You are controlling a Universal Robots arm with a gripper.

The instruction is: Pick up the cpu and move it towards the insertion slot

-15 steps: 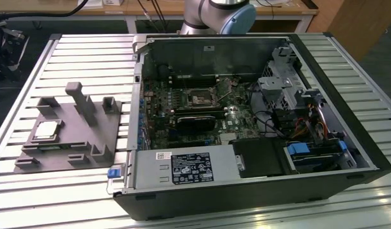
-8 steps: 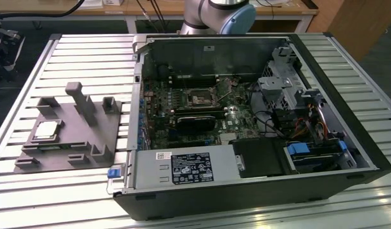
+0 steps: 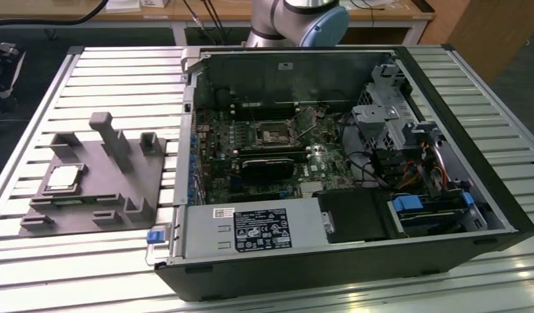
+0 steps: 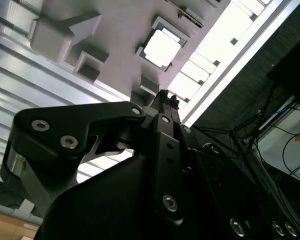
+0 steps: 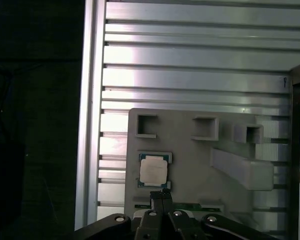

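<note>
The arm [image 3: 300, 19] shows a grey-and-blue joint at twelve o'clock in the exterior view. In both wrist views the black pincer [image 5: 161, 196] has its fingertips [image 4: 163, 98] pressed together, gripping nothing, with its linkages splayed either side.

Table [image 3: 110, 72]: silvery slatted metal top.
On it: 2 things.
Exterior view's left: grey fixture plate [image 3: 84, 222], lying flat.
Exterior view's right: open black computer case [image 3: 336, 267], just beside the plate.

The black label [image 3: 262, 230] on the power supply [image 3: 206, 236] bears no legible print.
</note>
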